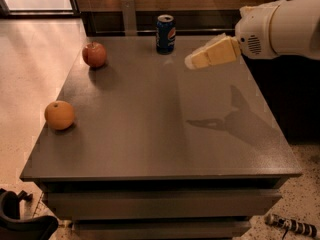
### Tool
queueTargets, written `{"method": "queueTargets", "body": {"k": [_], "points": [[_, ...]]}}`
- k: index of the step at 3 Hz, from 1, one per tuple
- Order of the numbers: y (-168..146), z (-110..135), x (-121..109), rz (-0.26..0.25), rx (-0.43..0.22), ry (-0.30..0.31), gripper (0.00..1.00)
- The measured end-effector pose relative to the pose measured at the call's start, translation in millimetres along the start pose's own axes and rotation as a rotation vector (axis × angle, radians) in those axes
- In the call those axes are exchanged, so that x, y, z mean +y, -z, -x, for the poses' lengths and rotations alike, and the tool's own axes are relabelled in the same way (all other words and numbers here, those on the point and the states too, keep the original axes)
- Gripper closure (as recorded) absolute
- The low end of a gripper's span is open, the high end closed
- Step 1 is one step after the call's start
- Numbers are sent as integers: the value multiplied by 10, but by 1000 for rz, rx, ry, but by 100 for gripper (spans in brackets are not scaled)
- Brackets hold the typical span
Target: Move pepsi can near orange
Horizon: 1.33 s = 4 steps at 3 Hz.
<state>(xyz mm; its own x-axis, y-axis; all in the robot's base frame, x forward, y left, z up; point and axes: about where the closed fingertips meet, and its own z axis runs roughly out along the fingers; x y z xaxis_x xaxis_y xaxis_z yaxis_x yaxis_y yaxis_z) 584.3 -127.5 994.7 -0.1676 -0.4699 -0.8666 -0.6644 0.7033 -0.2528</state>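
The pepsi can (165,33), dark blue with a silver top, stands upright at the far edge of the grey table (160,134). The orange (59,115) lies near the table's left edge, toward the front. My gripper (192,61), with pale yellow fingers on a white arm, hovers above the table to the right of the can and a little nearer than it, pointing left toward it. It holds nothing and does not touch the can.
A red apple (94,54) lies at the far left of the table, between the can and the orange. A wooden wall runs behind the table. A black object (20,219) is on the floor at front left.
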Motion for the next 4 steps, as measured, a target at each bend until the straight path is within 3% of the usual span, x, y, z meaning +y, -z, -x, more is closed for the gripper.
{"method": "queueTargets", "body": {"k": [1,2,4], "points": [[-615,-113,-505,-22,-69,-110,0],[-1115,-272,-834,-12,-103,-187,0],[-1916,-456,-1235,23,-169,-283,0]]}}
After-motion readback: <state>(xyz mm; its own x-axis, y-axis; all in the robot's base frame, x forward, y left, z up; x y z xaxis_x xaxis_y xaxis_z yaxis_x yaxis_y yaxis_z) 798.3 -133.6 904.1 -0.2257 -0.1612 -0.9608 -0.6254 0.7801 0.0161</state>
